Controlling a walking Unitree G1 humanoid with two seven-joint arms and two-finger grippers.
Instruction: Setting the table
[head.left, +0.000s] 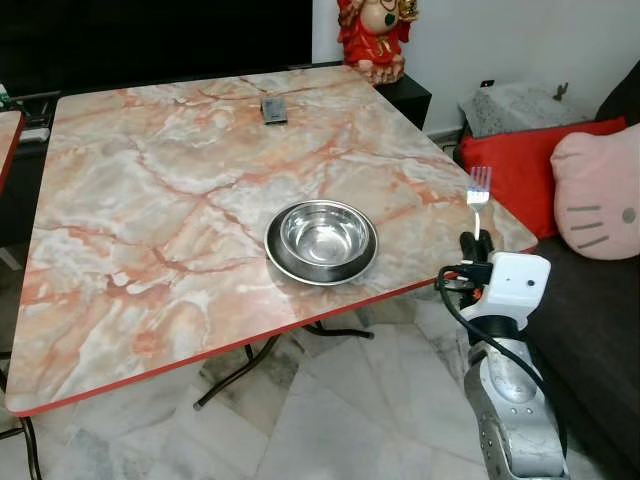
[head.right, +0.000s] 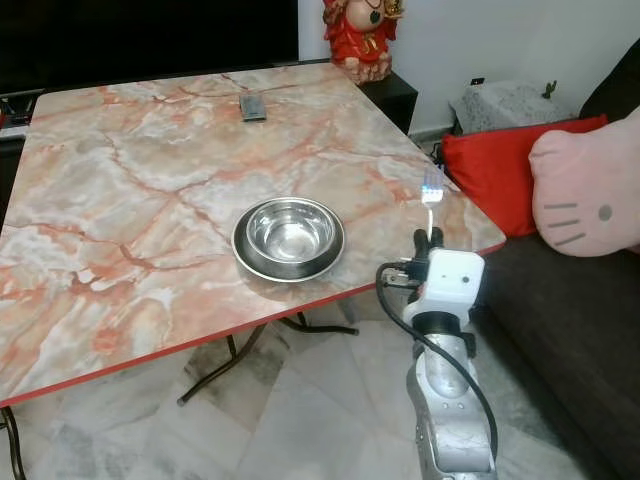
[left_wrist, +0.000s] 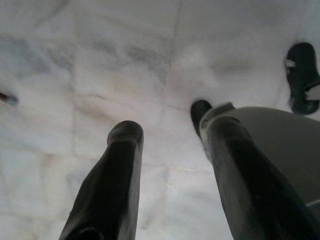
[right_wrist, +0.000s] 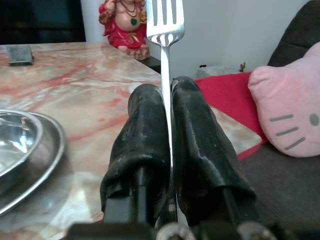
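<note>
Right gripper (right_wrist: 168, 117): fingers pressed together on the handle of a fork, clamping it between the two black pads; it is raised just off the table's near right corner, on the sofa side
Fork (head.left: 479, 190): metal, pointing forward out of the gripper, tines at the far end; it is in the air above the table's right edge, not touching the top; the lower handle is hidden between the fingers
Right arm (head.left: 512, 400): silver, rising from the bottom of the head view, with a white wrist block and a black cable looping beside it
Bowl (head.left: 321, 238): shiny steel, round, empty, sitting inside a wider steel rim; it rests on the table to the left of the fork, near the front edge, apart from the gripper
Table (head.left: 150, 200): square top in pink and orange marble pattern with a red edge; dark folding legs beneath
Small dark object (head.left: 274, 110): flat and rectangular, lying near the far edge; what it is I cannot tell
Figurine (head.left: 375, 35): red, on a dark cabinet beyond the far corner
Sofa side: red cushion (head.left: 525, 170) and pink cat-face cushion (head.left: 600, 195), to the right of the table
Left gripper (left_wrist: 170, 150): hanging low over pale marble floor tiles (left_wrist: 100, 60); fingers spread apart, holding nothing
</note>
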